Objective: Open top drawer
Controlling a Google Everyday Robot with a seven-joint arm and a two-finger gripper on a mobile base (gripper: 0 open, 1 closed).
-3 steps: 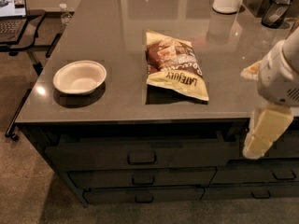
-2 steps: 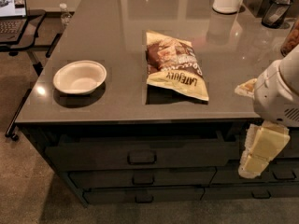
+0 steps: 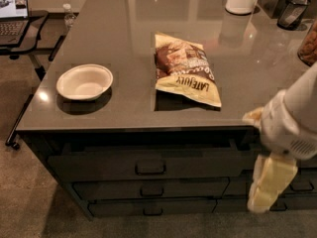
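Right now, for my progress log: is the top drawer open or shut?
Open: the top drawer stands partway out from the fronts below; the gripper hangs to its right.

My gripper [image 3: 271, 185] hangs low on the right, in front of the neighbouring stack [image 3: 240, 185] and below the countertop [image 3: 124, 43] edge. From there I see open air leftward along the fronts to the top drawer [image 3: 99, 166] and its pull [image 3: 150, 167], with bare floor [image 3: 29, 202] in front. The countertop lip overhangs just above that drawer, so room from above is tight. The bowl [image 3: 84, 82] and snack bag [image 3: 185, 68] sit up on the counter, out of that lane. A laptop stand [image 3: 34, 21] crowds the far left corner
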